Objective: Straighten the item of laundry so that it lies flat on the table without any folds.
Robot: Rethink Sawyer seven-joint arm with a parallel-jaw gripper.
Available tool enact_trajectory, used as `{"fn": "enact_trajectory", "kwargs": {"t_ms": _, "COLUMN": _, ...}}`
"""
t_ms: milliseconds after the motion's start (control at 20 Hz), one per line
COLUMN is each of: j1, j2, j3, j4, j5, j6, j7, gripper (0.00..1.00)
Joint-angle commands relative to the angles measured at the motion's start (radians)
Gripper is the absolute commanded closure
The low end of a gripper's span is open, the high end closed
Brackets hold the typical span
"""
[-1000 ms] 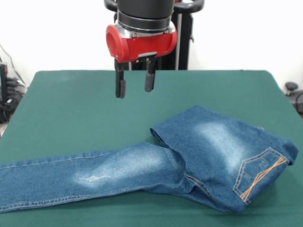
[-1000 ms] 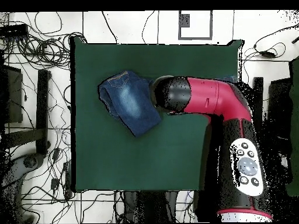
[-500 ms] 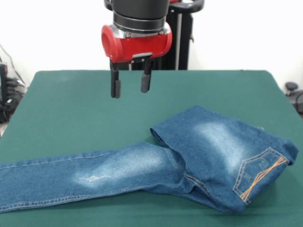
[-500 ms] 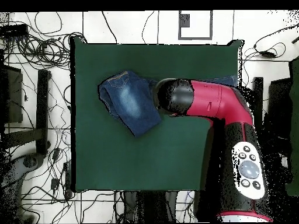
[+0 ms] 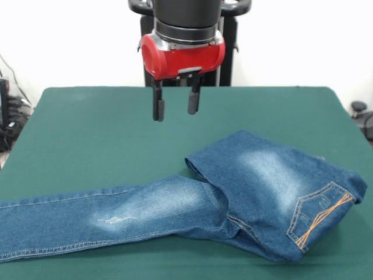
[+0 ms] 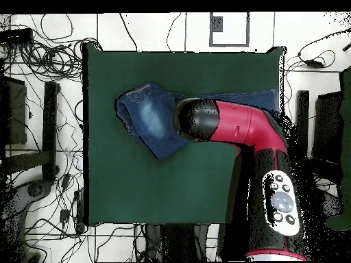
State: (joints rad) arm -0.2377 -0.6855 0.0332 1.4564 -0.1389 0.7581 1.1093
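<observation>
Jeans (image 5: 233,192) are what we are working on, and they lie along the near side of the table (image 5: 87,128) in the front view; one leg runs out flat to the left edge of the picture, while the seat and the other leg are doubled over into a thick heap on the right, the orange-stitched back pocket (image 5: 317,219) facing up near the right end. We see the gripper (image 5: 176,108) hanging above bare green cloth on the far side of the heap, apart from the denim; its two black fingers (image 5: 158,109) stand parted with clear space between them, holding nothing. In the overhead view the arm (image 6: 233,127) covers the middle of the jeans, so we cannot tell how the hidden leg lies beneath it. The step in hand, as we judge it, is picking a spot to pinch; we want the free upper edge of the fold, where the top layer ends above the flat leg, not the thick middle; come down with the fingers astride that edge, take the top layer only, lift just enough to clear the lower layer, then drag it outward across open table; grabbing both layers would merely shift the whole heap, folds and all.
</observation>
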Motion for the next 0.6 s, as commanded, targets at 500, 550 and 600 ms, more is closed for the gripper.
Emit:
{"fn": "enact_trajectory", "kwargs": {"t_ms": 500, "j1": 0.075, "j2": 0.066, "j3": -0.011, "j4": 0.23, "j5": 0.101, "j6": -0.168, "j7": 0.366, "gripper": 0.0}}
{"fn": "enact_trajectory", "kwargs": {"t_ms": 550, "j1": 0.077, "j2": 0.066, "j3": -0.012, "j4": 0.232, "j5": 0.104, "j6": -0.17, "j7": 0.367, "gripper": 0.0}}
{"fn": "enact_trajectory", "kwargs": {"t_ms": 600, "j1": 0.078, "j2": 0.066, "j3": -0.012, "j4": 0.234, "j5": 0.107, "j6": -0.172, "j7": 0.368, "gripper": 0.0}}
